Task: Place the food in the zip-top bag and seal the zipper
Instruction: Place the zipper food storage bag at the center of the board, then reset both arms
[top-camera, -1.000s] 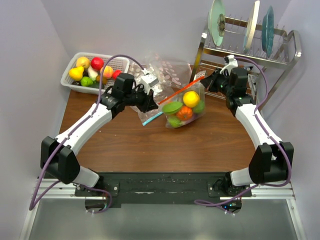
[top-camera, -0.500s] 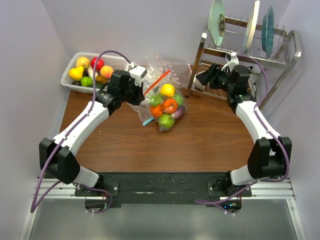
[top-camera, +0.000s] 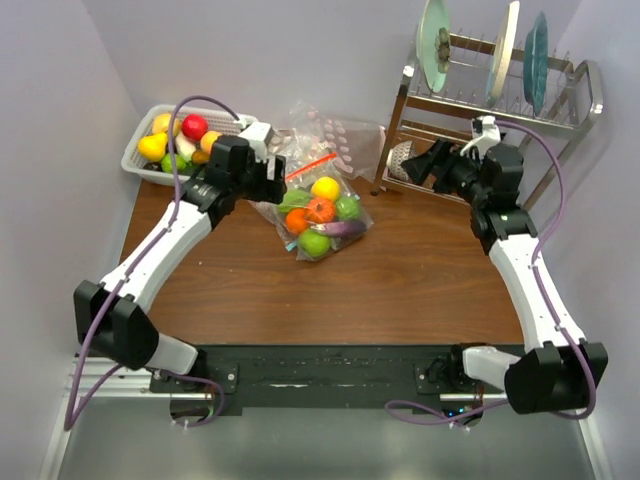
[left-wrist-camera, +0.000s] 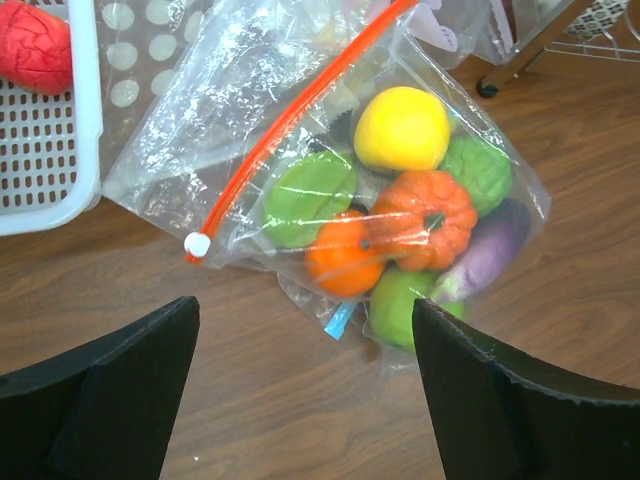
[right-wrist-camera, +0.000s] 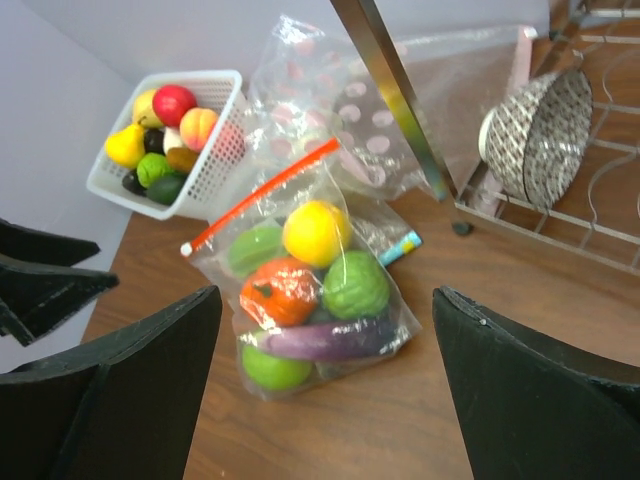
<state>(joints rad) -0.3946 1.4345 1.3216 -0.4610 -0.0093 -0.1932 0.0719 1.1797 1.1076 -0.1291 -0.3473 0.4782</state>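
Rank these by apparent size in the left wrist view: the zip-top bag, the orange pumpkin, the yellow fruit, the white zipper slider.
1. zip-top bag
2. orange pumpkin and yellow fruit: nearly alike, so I do not rank them
3. white zipper slider

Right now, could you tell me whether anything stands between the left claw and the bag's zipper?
Nothing visible does: the open left claw looks straight at the zipper, with only wooden table between them.

The clear zip-top bag (left-wrist-camera: 245, 235) lies just right of the white basket (left-wrist-camera: 85, 110), holding glossy food (left-wrist-camera: 425, 215), its orange-red zipper (left-wrist-camera: 290, 118) nearest the basket.
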